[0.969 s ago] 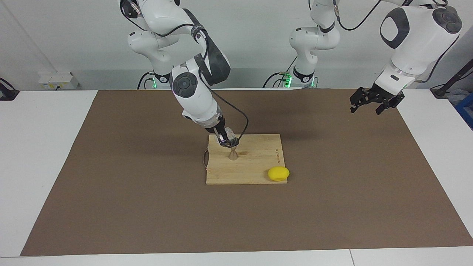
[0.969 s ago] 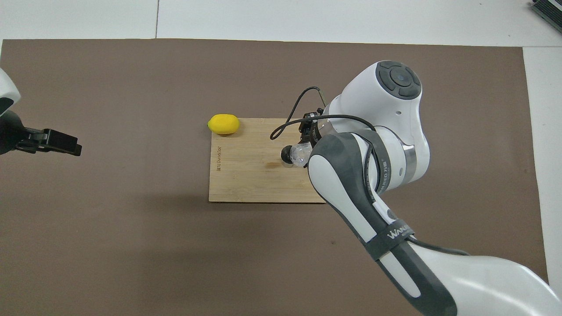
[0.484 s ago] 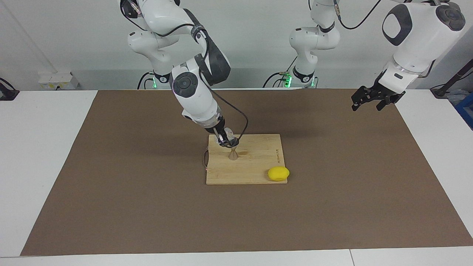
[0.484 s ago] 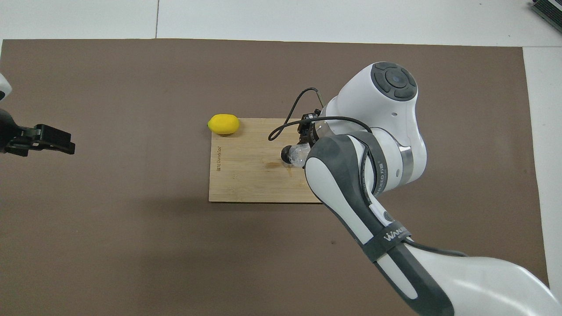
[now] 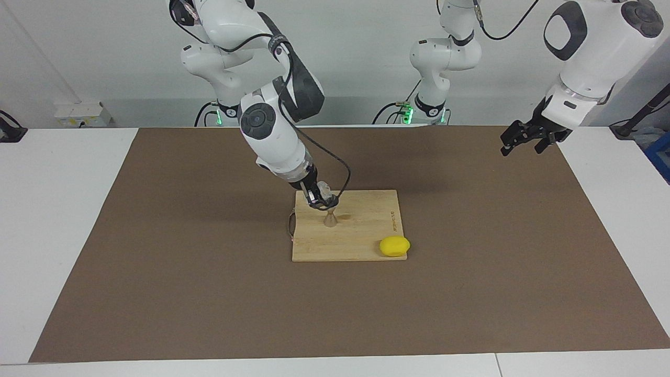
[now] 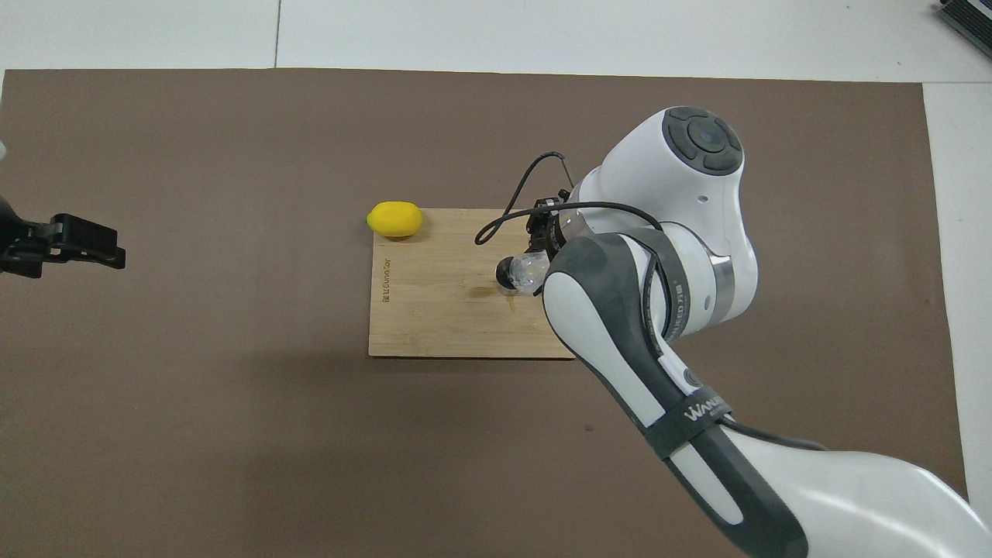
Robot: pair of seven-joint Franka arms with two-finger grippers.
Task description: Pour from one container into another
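Since the earlier frame, the left gripper (image 5: 527, 142) has barely moved at its end of the table, where it waits; whether its fingers are parted cannot be told. Right gripper (image 5: 318, 199) is clamped on the glass (image 5: 324, 189), tilted directly over the jigger (image 5: 330, 219). From the gripper, the jigger lies at 5 o'clock in the facing view, upright on the board (image 5: 361, 246). Judged mid-pour; the glass mouth must stay over the jigger's cup. Lemon (image 5: 394, 246) sits at the board's corner.

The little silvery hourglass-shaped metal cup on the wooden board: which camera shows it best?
The facing view. There the silvery hourglass-shaped jigger stands upright on the bamboo cutting board, its narrow waist visible below the tilted clear glass tumbler held by the right pincer. The overhead view shows only its dark mouth, partly covered by the tumbler.
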